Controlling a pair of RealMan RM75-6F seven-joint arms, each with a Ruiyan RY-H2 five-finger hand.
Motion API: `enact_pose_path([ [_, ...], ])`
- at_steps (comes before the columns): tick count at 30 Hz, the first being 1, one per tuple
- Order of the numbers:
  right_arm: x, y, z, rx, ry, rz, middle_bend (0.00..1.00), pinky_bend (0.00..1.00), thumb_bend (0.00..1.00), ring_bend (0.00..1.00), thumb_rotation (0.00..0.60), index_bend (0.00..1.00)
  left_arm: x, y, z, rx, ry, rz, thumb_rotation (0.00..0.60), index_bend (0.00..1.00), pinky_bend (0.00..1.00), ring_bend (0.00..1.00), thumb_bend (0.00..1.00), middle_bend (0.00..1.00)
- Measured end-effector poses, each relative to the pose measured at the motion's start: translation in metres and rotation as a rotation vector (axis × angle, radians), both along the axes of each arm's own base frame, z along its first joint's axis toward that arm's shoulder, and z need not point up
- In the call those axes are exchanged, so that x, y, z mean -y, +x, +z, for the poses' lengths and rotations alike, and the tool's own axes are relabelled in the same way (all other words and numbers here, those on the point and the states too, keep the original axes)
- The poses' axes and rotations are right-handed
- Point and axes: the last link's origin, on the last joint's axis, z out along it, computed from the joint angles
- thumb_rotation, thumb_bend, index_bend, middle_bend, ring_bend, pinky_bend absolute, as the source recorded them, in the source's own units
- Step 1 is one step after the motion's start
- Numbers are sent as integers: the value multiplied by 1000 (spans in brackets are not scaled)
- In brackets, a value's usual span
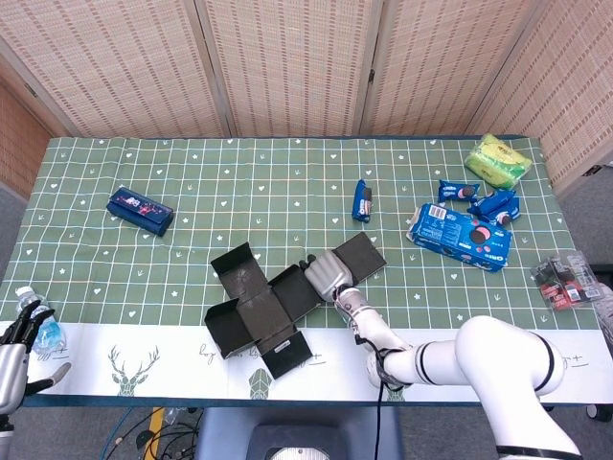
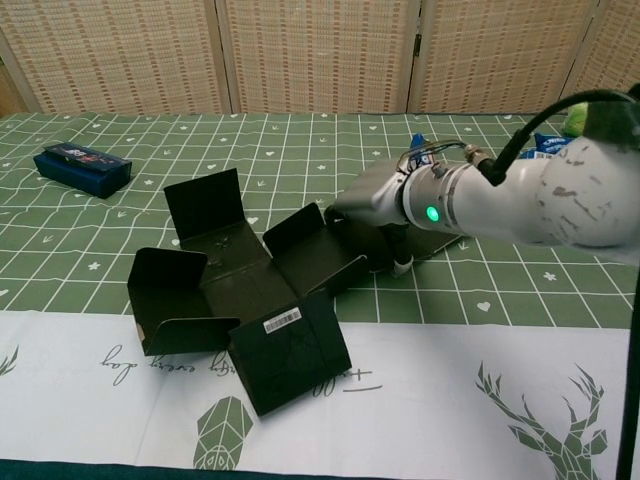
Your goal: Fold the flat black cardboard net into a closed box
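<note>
The black cardboard net [image 1: 257,309] lies partly folded near the table's front edge, with several flaps standing up around its middle [image 2: 240,290]. A white barcode label shows on the nearest panel. My right hand [image 1: 327,273] lies over the net's right-hand arm [image 2: 372,205]. Its fingers reach onto the raised flap and its thumb hooks down at the panel's near edge, so it holds that panel. My left hand [image 1: 17,351] shows only in the head view, at the bottom left corner off the table, with fingers spread and nothing in it.
A blue box [image 1: 140,211] lies at the left. A small blue packet [image 1: 361,200], a blue cookie pack [image 1: 460,235], small blue packs [image 1: 484,199] and a yellow-green bag [image 1: 498,158] sit at the right. A water bottle [image 1: 42,332] stands beside my left hand.
</note>
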Motion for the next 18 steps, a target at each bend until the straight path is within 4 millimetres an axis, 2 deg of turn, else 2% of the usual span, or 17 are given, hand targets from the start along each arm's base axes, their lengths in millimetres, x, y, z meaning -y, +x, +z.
enact_pose_path([
  [4,-4,-3,8,69,-18,-18,336,823,334,706,600,289,-18,4,-4,0,-22,-81,600,253,416,328,109,137],
  [8,-10,-9,19,145,-39,-53,336,823,334,707,600,290,-47,10,-13,-2,-63,-192,600,284,524,493,108,186],
  [11,-15,-15,26,195,-55,-78,341,823,334,709,600,294,-71,17,-24,-12,-100,-276,600,285,531,603,109,190],
  [14,-20,-20,31,232,-66,-93,343,823,334,709,600,297,-95,23,-39,-26,-143,-343,600,266,533,644,109,191],
  [18,-27,-27,36,255,-75,-104,344,823,334,710,600,297,-120,32,-65,-38,-225,-393,600,155,534,648,108,148],
])
